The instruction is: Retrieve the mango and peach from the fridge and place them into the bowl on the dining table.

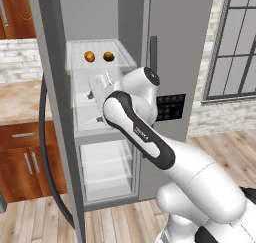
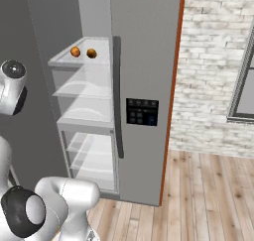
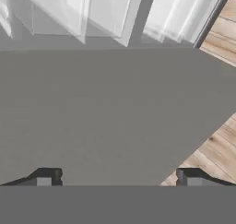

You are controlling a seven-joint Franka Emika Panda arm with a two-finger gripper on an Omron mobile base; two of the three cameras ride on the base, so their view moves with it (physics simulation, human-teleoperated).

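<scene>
Resting on the top shelf [image 1: 80, 62] of the open fridge [image 1: 180, 47]: two orange fruits [image 1: 89, 56], at 11 o'clock from the wide-spread, empty gripper [image 3: 117, 178].

The two small round orange-brown fruits [image 1: 98, 56] on the top clear shelf of the tall grey two-door fridge [image 2: 144, 61] are too small to tell mango from peach. In the left base view the white arm covers part of the middle shelves and its own two-finger gripper is in sight. The fridge's open grey door [image 1: 56, 102] is cut off by the picture's top edge.
</scene>
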